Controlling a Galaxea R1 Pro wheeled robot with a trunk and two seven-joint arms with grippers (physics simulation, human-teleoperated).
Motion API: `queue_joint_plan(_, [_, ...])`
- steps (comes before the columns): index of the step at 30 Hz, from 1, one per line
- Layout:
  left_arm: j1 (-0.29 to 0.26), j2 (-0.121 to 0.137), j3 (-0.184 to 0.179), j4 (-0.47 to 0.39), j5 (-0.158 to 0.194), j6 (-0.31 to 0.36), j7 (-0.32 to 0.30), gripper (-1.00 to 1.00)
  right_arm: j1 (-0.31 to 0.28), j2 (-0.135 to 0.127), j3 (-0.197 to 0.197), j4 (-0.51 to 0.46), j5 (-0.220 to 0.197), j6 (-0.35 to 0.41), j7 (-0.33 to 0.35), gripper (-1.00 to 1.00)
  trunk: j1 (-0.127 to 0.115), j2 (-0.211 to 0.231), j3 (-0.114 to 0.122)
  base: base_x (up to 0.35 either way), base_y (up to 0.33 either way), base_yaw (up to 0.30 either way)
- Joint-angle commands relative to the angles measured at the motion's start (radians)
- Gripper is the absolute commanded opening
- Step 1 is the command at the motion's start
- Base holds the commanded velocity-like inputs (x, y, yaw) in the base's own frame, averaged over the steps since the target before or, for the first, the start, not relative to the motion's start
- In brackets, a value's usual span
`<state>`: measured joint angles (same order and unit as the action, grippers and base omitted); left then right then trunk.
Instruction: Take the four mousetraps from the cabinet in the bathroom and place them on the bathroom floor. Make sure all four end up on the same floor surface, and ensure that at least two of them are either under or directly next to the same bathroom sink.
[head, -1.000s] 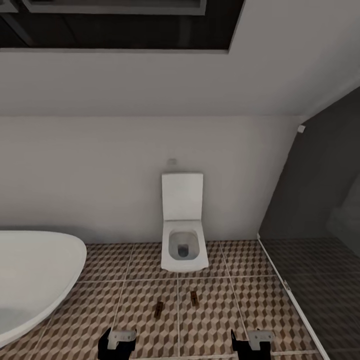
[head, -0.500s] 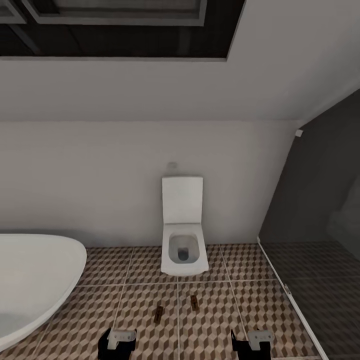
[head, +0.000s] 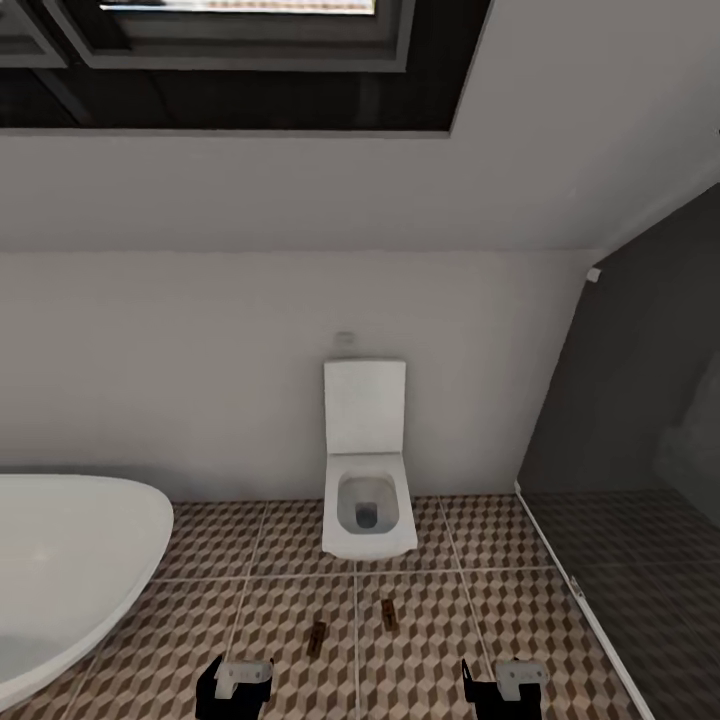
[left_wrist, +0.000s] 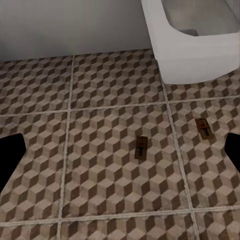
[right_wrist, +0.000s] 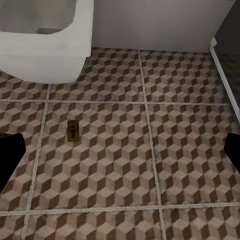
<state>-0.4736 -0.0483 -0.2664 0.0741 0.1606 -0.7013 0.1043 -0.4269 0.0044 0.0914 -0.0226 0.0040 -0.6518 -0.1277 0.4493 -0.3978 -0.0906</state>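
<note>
You are facing toilet (head: 367, 470), bathtub (head: 70, 560) sitting at left. Left tool (head: 235, 680) and right tool (head: 505, 682) are hanging open, empty. Two mousetraps (head: 317, 637) (head: 389, 615) are lying on bathroom floor (head: 200, 560). Traps are looking light, stiff, snappy: pinch wood edges.

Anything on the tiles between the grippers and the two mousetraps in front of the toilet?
Nothing visible. The left mousetrap and right mousetrap lie flat on the bathroom floor, with bare tile between them and the left gripper and right gripper. The toilet sits beyond them, the bathtub off to the left.
</note>
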Motion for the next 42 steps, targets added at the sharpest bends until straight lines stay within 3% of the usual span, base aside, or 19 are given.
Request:
queue_joint_plan(1, [-0.002,-0.001,-0.009,0.004,0.007,-0.006,0.003,1.00,-0.001,0.000,0.008,0.001,0.001,-0.002,-0.009,1.00,0.001,-0.002,-0.001,0.000,0.000,0.000])
queue_joint_plan(42, [-0.002,-0.002,-0.009,0.004,0.007,-0.003,0.003,1.00,-0.001,0.000,0.008,0.001,0.001,-0.002,-0.009,1.00,0.001,-0.002,0.066,0.000,0.000,0.000])
